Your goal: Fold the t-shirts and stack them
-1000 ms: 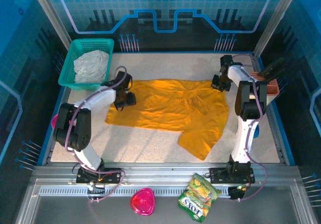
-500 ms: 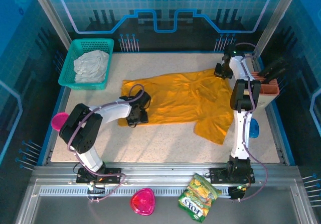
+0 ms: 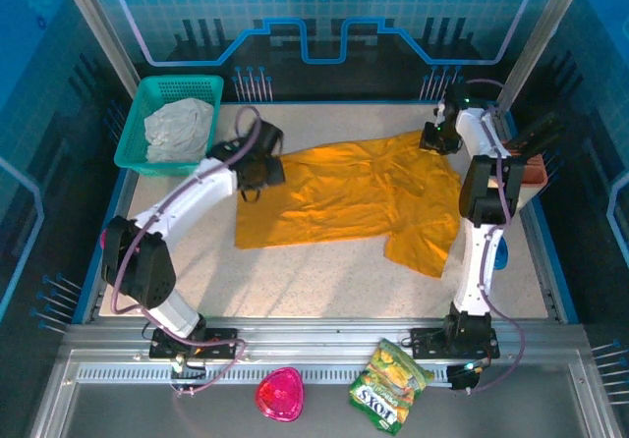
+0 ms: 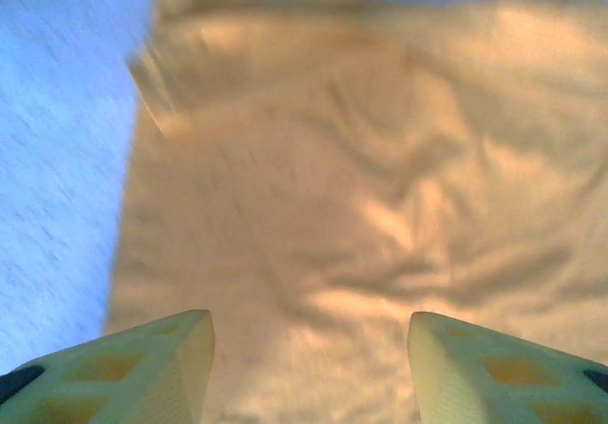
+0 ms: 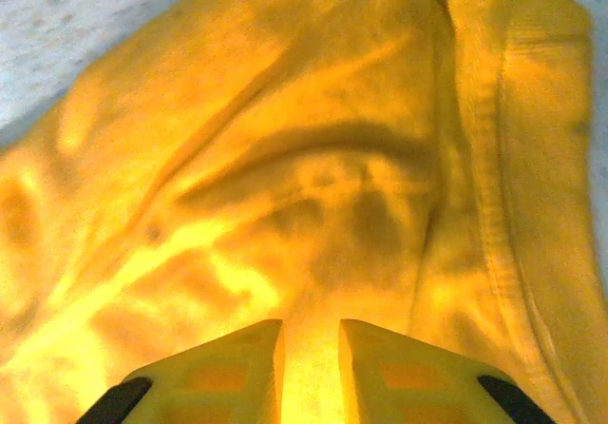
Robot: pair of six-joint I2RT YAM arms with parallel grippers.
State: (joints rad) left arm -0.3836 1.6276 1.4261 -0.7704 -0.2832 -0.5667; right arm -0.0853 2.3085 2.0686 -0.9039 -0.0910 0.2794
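Note:
A mustard-orange t-shirt [image 3: 344, 197] lies spread on the speckled table, one sleeve trailing toward the near right. My left gripper [image 3: 263, 173] hovers over the shirt's far left edge. In the left wrist view its fingers [image 4: 161, 367] stand wide apart, so the left gripper [image 4: 309, 334] is open above wrinkled cloth [image 4: 361, 186], with nothing between them. My right gripper [image 3: 438, 141] sits at the shirt's far right corner. In the right wrist view the right gripper [image 5: 312, 334] shows only a narrow gap, and the t-shirt [image 5: 285, 158] lies below it.
A teal basket [image 3: 182, 86] holding a white cloth [image 3: 179, 127] stands at the far left, close to my left arm. A brown rack [image 3: 533, 168] sits at the right edge. A pink goblet [image 3: 279, 395] and a green snack bag [image 3: 389, 384] lie on the front ledge.
My left gripper has swung from the shirt's near left edge up to its far left edge, by the basket. The shirt's left side has shifted slightly. The right gripper has stayed at the far right corner.

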